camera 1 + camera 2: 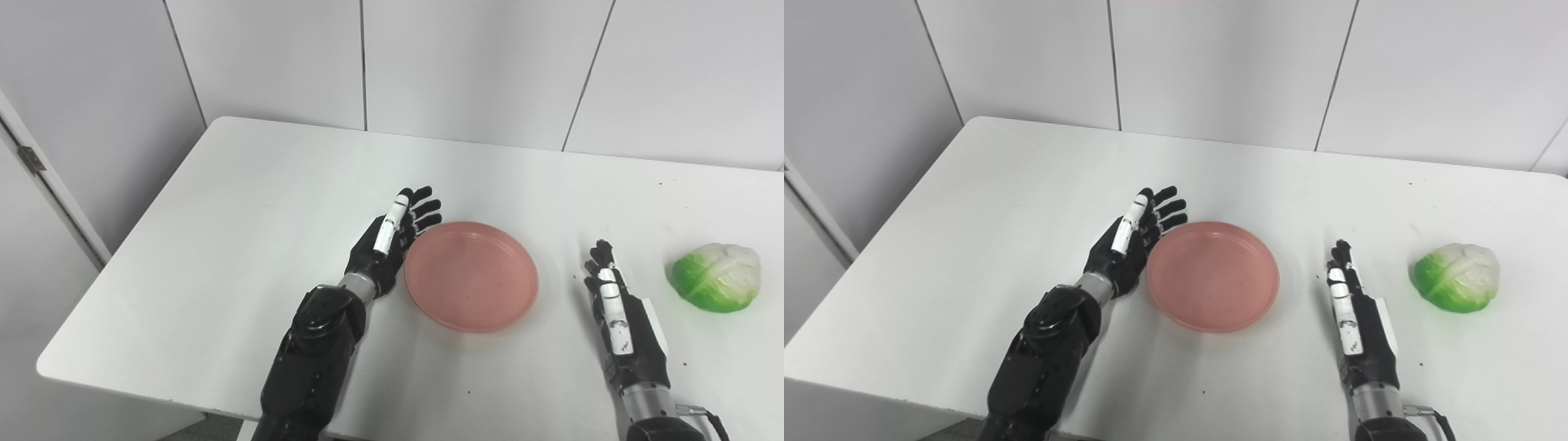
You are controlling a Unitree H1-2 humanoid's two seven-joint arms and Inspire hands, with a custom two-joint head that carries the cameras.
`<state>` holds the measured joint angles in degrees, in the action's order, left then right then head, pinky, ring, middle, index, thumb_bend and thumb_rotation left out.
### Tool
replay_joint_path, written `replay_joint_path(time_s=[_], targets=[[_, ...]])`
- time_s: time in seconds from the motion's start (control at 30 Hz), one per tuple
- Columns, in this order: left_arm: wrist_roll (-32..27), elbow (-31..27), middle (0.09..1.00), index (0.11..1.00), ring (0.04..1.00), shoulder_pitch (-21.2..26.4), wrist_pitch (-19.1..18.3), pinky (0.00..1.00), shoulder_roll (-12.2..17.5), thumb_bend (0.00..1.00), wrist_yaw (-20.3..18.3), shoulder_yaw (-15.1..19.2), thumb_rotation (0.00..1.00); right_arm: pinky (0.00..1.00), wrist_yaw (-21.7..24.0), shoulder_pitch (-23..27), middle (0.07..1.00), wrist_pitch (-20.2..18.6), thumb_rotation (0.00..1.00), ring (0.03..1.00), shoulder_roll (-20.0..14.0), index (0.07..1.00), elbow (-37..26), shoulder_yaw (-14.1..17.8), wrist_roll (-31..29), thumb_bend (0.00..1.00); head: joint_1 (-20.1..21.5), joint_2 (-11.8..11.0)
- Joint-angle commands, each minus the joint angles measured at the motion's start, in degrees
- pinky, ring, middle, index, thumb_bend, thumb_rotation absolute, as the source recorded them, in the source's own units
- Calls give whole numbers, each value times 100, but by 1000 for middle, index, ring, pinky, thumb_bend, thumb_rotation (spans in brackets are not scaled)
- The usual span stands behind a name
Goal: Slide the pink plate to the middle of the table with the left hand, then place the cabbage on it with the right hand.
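A pink plate (471, 275) lies empty on the white table, near its middle. My left hand (392, 236) stands on edge against the plate's left rim, fingers straight and apart, holding nothing. The cabbage (718, 275), green below and whitish on top, rests on the table at the right. My right hand (615, 312) lies open between the plate and the cabbage, fingers stretched forward, touching neither.
The white table (245, 202) has its left edge and rounded front-left corner in view. Grey wall panels (465, 67) stand right behind the far edge. A few dark specks dot the tabletop.
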<state>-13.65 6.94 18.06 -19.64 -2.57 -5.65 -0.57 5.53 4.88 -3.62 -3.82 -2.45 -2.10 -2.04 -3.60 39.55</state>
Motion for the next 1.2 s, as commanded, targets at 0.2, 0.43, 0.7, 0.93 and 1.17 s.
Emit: replay_joint_path(time_s=[0.2, 0.43, 0.7, 0.93, 1.17], targets=[[18, 48, 895, 885, 887, -35, 77, 875, 131, 462, -175, 28, 1000, 996, -18, 62, 1000, -45, 1000, 1000, 148, 1000, -27, -95, -12, 466, 281, 36], [74, 316, 899, 891, 895, -105, 452, 894, 228, 464, -218, 144, 1000, 980, -191, 126, 999, 132, 1000, 990, 223, 1000, -4, -112, 167, 439, 815, -4], [19, 904, 903, 895, 900, -178, 1023, 897, 476, 467, -473, 286, 1000, 943, -507, 350, 981, 127, 1000, 970, 267, 998, -448, -212, 757, 491, 1933, -152], [-71, 1288, 891, 887, 885, -177, 1331, 883, 590, 475, -745, 322, 1000, 865, -744, 783, 962, -74, 1000, 941, -12, 979, -1243, -72, 1719, 719, 2401, -226], [-117, 1544, 890, 884, 886, -116, 1482, 886, 724, 476, -938, 339, 1000, 826, -769, 1279, 915, -780, 987, 877, -540, 936, -2203, 398, 2733, 827, 3184, -271]])
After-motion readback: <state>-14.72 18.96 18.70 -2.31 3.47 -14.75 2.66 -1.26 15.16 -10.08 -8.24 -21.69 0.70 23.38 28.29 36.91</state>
